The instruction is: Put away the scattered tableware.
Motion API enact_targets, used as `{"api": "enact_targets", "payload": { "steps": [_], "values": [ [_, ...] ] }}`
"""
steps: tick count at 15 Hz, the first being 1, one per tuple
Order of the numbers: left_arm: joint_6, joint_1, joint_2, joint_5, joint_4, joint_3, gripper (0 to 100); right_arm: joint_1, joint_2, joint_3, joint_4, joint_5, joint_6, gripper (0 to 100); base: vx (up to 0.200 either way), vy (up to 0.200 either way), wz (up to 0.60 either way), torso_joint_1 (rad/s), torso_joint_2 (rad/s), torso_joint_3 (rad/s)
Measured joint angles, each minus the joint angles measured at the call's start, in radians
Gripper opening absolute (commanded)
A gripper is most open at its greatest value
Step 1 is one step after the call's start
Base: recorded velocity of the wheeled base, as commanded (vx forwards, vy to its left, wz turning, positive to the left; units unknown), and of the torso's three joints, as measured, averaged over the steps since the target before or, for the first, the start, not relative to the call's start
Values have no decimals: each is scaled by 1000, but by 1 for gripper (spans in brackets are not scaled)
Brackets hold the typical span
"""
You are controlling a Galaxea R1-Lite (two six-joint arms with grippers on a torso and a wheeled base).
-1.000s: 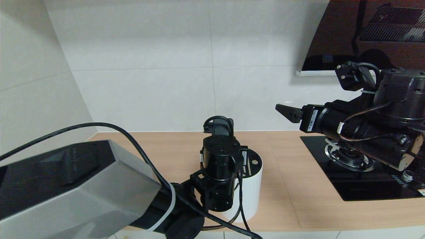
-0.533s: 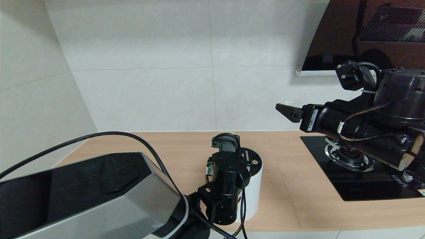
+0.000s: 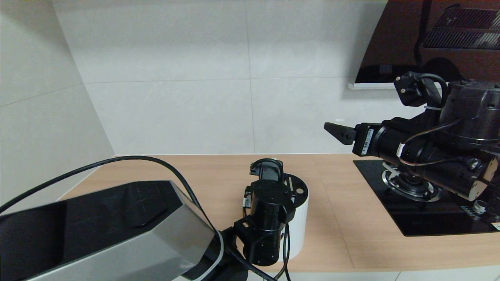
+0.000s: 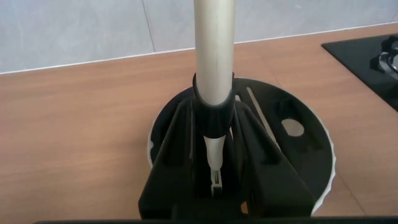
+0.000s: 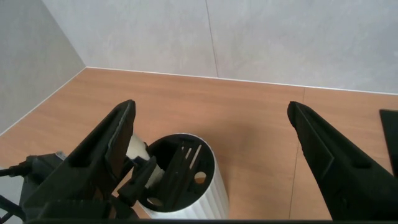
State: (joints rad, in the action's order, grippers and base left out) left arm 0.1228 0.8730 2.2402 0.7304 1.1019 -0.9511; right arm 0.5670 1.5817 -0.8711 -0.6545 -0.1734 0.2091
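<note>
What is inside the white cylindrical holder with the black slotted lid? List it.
Nothing is seen in one slot of the white cylindrical holder. The left gripper, opening around a pale-handled utensil, covers other slots; the interior is hidden.

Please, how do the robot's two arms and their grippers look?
The left arm has an angular silver-grey and black shell, with a black cable looping over it. The right arm is made of round black segments, with thin wires and a white barcode label. The left gripper and right gripper are black, with wedge-shaped fingers.

Holder on counter, left of hob
</note>
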Motion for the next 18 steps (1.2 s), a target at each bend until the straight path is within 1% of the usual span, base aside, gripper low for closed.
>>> {"api": "enact_targets", "payload": {
  "steps": [6,9,10,11,13,14,15,18],
  "values": [
    [2,0,-2,-1,5,0,100,0,0,4,-1,0,-1,100,0,0,0,0,0,0],
    [5,-5,-32,-6,58,19,100,0,-2,5,-2,-1,0,100,0,0,0,0,0,0],
    [7,-15,-65,-27,81,45,100,0,-3,5,-3,-2,0,100,0,0,0,0,0,0],
    [9,-23,-114,-67,97,85,100,-2,-5,5,-3,-3,-1,100,0,0,0,0,0,0],
    [8,-40,-230,-176,99,164,100,-16,-10,10,-2,-3,-27,100,0,0,0,0,0,0],
    [8,-54,-298,-219,76,193,100,-27,-18,21,-1,0,-69,100,0,0,0,0,0,0],
    [7,-70,-360,-243,46,211,100,-42,-33,30,1,4,-93,100,0,0,0,0,0,0],
    [7,-161,-581,-279,-83,267,100,-105,-99,57,5,9,-114,100,0,0,0,0,0,0]
  ]
}}
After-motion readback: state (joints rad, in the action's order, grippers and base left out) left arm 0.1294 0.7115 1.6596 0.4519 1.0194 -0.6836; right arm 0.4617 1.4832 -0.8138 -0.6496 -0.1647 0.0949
